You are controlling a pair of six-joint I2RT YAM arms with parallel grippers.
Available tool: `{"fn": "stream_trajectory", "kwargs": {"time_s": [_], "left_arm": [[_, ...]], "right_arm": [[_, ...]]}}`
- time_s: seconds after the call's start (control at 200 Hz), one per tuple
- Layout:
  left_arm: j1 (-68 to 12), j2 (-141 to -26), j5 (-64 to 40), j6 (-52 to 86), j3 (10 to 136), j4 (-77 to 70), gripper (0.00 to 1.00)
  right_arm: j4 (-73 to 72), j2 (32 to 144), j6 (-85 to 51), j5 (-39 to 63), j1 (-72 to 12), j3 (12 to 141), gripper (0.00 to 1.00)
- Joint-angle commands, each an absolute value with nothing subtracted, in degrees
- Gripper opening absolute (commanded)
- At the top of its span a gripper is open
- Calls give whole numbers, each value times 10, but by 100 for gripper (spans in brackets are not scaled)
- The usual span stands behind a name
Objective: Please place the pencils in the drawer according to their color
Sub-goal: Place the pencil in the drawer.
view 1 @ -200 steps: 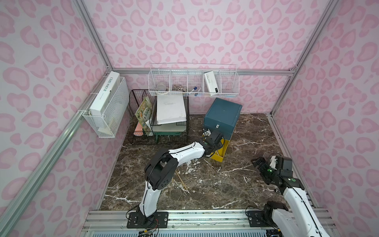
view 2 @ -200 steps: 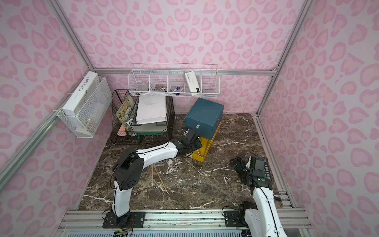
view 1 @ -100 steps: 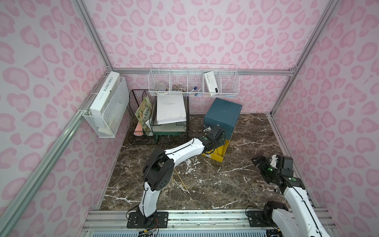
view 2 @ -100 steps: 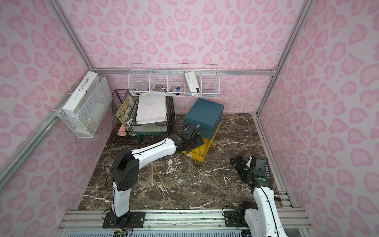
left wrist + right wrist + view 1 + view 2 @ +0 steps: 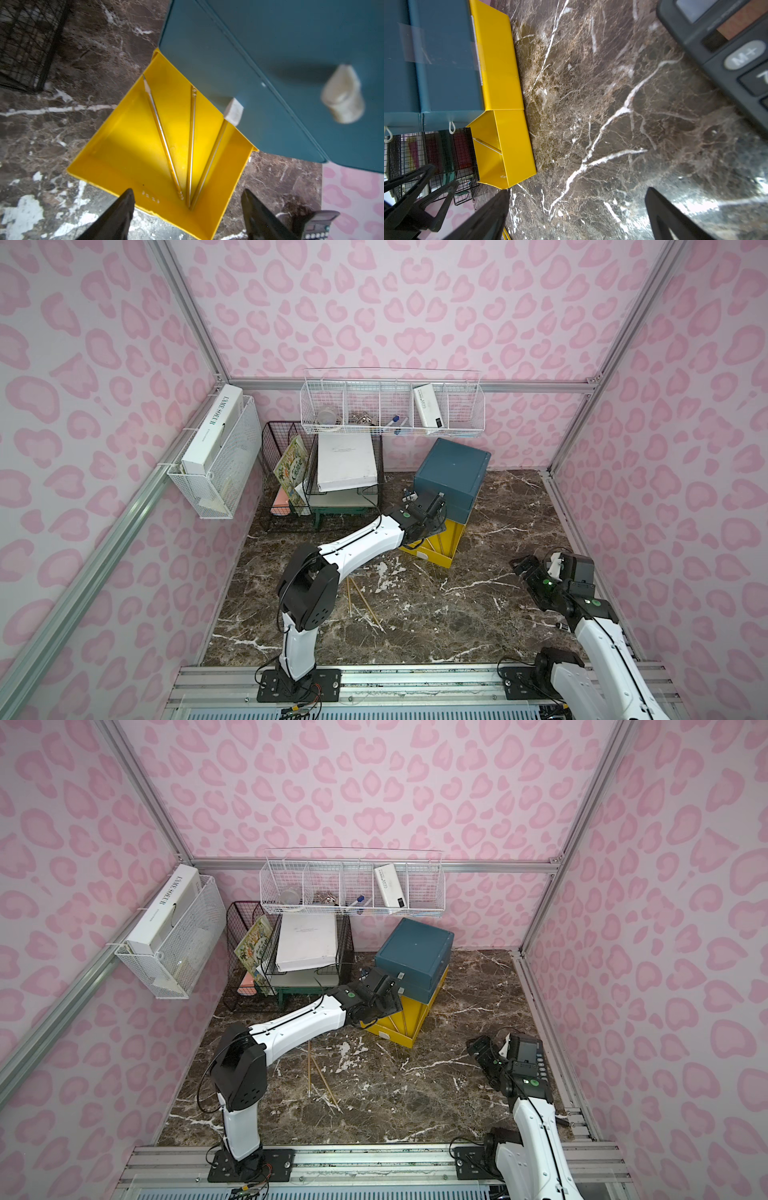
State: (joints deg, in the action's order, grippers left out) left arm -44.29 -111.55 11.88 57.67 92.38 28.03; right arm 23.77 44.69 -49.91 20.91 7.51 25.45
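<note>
Three thin yellow pencils [image 5: 191, 145] in the open yellow drawer [image 5: 124, 145]

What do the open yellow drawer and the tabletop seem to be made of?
Yellow drawer: likely glossy plastic or painted sheet metal; thin, smooth, reflective walls. Tabletop: polished brown marble look with white veins, possibly printed laminate.

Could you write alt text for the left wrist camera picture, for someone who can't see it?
Three yellow pencils lie fanned out in an open yellow drawer at the foot of a teal cabinet on a marble table. The left pincer hangs over it, open and empty.
</note>
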Motion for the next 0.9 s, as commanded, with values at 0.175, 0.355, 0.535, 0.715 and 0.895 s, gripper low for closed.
{"fn": "stream_trajectory", "kwargs": {"time_s": [0.175, 0.355, 0.535, 0.715, 0.895], "left_arm": [[-428, -1155, 106, 530, 920, 255, 80], [-421, -1189, 95, 514, 932, 231, 79], [-420, -1220, 81, 498, 950, 195, 78], [-420, -1240, 55, 485, 950, 129, 77], [-420, -1224, 32, 467, 912, 54, 77]], "right_arm": [[239, 444, -501, 205, 75, 256, 100], [243, 443, -500, 201, 76, 257, 100], [250, 443, -495, 197, 76, 259, 100], [255, 439, -493, 195, 77, 257, 100], [255, 438, -493, 195, 77, 254, 100]]}}
